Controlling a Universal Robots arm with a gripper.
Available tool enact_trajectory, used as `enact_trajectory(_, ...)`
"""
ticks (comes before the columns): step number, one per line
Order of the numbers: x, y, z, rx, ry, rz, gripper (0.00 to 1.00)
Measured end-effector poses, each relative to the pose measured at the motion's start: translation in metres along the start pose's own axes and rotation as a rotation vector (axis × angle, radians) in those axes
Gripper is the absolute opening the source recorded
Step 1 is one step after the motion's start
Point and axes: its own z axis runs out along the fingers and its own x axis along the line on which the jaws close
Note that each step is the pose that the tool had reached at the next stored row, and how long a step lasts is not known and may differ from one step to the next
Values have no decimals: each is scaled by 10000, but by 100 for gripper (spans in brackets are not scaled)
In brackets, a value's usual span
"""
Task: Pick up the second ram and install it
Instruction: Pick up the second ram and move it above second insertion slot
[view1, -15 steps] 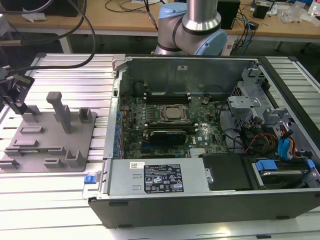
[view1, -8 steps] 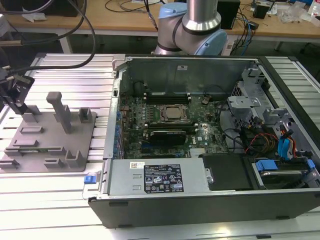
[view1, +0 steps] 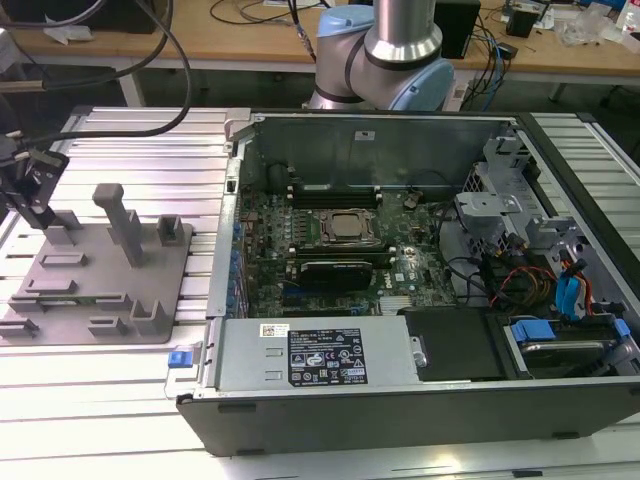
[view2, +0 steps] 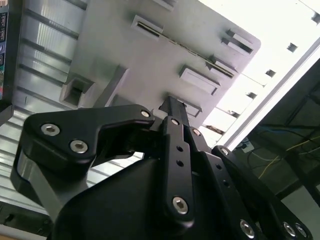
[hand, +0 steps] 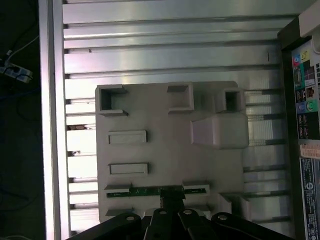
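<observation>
The second ram (hand: 150, 190) is a thin dark-green stick standing on its long edge in its slot near one edge of the grey fixture plate (hand: 165, 150). In the second wrist view it shows as a thin dark line (view2: 202, 59). My gripper (view1: 40, 222) hangs above the back left of that plate (view1: 100, 285), at the exterior view's left. Its black fingers (view2: 173, 107) stand close together with nothing between them. In the first wrist view the gripper (hand: 172, 196) lines up with the middle of the stick. In the second wrist view the gripper (view2: 173, 101) is apart from the stick.
The open computer case (view1: 400, 410) fills the exterior view's right, with the motherboard, CPU socket (view1: 350, 228) and a black expansion card (view1: 335, 270) inside. A tall grey post (view1: 122, 222) and several low blocks rise from the fixture plate. Cables hang over the table's back left.
</observation>
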Motion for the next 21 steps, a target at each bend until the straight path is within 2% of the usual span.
enact_trajectory(1,0,0,2,-3,8,-202,8)
enact_trajectory(5,4,4,3,68,17,-435,8)
enact_trajectory(7,7,9,3,134,20,-556,8)
enact_trajectory(11,7,9,12,131,62,-1701,8)
enact_trajectory(21,7,9,19,130,126,-3432,8)
